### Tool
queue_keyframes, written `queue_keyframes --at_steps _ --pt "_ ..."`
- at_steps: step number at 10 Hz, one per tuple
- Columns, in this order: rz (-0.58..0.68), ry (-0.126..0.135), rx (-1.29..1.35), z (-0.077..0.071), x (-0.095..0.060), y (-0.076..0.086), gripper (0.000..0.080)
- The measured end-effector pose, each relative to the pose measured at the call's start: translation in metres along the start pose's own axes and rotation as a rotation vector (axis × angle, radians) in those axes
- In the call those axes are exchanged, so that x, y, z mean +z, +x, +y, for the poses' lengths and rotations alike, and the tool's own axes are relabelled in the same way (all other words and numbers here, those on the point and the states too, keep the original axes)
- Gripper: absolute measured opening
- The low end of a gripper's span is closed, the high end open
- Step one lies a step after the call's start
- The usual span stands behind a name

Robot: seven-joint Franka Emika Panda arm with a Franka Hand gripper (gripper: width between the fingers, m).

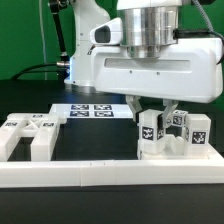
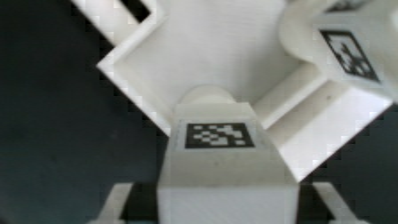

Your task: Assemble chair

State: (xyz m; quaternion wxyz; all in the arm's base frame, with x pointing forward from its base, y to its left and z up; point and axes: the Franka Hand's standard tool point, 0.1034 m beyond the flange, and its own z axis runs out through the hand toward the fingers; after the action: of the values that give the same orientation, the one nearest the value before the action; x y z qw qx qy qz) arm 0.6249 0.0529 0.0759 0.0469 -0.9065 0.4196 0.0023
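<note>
Exterior view: the gripper point(image 1: 153, 118) hangs low over the chair pieces point(image 1: 180, 132) on the exterior view's right, just behind the long white rail point(image 1: 90, 172). Its fingers stand on both sides of one tagged piece point(image 2: 217, 150). They pinch it. More chair legs point(image 1: 28, 135) lie well apart, on that view's left.

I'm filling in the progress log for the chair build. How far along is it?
Done: how many legs are fixed on the seat, I cannot tell. Loose chair parts lie at the exterior view's left, and other tagged parts stand at its right by the border rail.
In hand: the gripper grips one tagged piece.
Left: joining the loose parts; how much other joining remains, I cannot tell.
</note>
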Motion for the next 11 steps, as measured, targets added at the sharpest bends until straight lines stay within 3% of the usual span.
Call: queue_keyframes --at_steps 6,7,8,10,11 --pt "-0.007 0.005 0.432 0.0006 0.0004 0.0007 0.029" --pt "-0.007 0.005 0.422 0.0006 0.0005 0.0007 0.0366" --pt "-0.007 0.005 0.407 0.0006 0.0005 0.0007 0.0366" --pt "-0.007 0.005 0.364 0.0006 0.0005 0.0006 0.0622" --pt "-0.006 0.005 0.283 0.0003 0.0004 0.0003 0.0641"
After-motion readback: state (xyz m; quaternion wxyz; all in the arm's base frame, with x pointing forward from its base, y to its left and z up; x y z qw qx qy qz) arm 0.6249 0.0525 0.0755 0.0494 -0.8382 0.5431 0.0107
